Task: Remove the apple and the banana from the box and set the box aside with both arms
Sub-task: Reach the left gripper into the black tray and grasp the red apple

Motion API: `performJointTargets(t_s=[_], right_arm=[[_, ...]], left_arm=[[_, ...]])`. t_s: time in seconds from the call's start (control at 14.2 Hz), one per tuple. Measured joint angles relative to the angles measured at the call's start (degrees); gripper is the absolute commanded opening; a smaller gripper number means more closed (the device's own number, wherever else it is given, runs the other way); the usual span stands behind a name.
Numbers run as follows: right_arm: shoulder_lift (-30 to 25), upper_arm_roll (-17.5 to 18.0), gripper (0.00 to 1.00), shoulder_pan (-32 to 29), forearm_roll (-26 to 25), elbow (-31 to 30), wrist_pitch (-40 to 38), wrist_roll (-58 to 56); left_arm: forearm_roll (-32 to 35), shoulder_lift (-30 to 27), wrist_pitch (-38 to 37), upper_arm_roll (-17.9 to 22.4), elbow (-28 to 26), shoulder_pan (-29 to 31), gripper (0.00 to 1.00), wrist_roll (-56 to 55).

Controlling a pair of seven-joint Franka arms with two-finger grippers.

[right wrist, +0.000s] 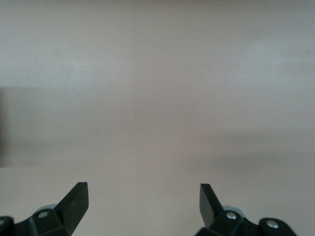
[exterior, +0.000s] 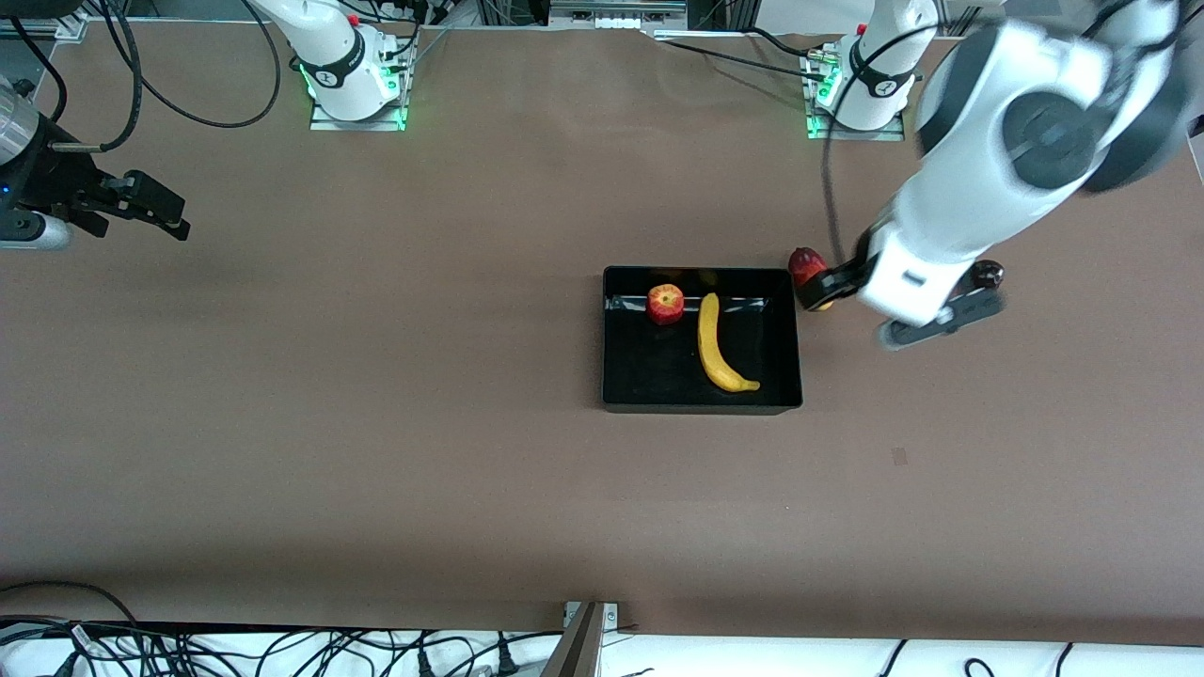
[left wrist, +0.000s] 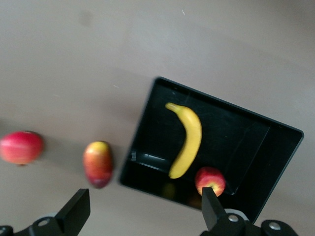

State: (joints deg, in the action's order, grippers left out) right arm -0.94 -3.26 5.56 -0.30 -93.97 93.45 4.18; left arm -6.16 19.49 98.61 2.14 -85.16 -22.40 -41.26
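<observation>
The black box [exterior: 701, 402] sits mid-table and holds the red apple [exterior: 665, 304] and the yellow banana [exterior: 715, 348] side by side. My left gripper [exterior: 832, 285] hangs open and empty in the air just off the box's wall toward the left arm's end, over the mango [exterior: 805, 266]. The left wrist view shows the box [left wrist: 275, 162], banana [left wrist: 188, 137] and apple [left wrist: 210, 180] ahead of my open left gripper [left wrist: 143, 206]. My right gripper [exterior: 155, 207] waits open and empty over bare table at the right arm's end; it also shows in the right wrist view [right wrist: 142, 196].
The mango [left wrist: 98, 163] and a pomegranate [left wrist: 20, 146] lie on the table beside the box toward the left arm's end. The pomegranate [exterior: 988, 275] is wholly hidden by the left arm in the front view. Cables lie along the table's edge nearest the front camera.
</observation>
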Motion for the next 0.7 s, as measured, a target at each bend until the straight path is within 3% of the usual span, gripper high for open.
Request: performJointTargets(t_s=[0.42, 0.7], right_arm=[[0.0, 0.0, 1.0, 0.0, 0.0, 0.0, 0.0, 0.0], [0.0, 0.0, 1.0, 0.0, 0.0, 0.0, 0.0, 0.0]], left_arm=[[-4.3, 12.8, 8.5, -0.4, -0.1, -5.5, 1.0, -6.0], [-4.3, 19.1, 17.8, -2.8, -2.3, -10.1, 1.0, -11.4]])
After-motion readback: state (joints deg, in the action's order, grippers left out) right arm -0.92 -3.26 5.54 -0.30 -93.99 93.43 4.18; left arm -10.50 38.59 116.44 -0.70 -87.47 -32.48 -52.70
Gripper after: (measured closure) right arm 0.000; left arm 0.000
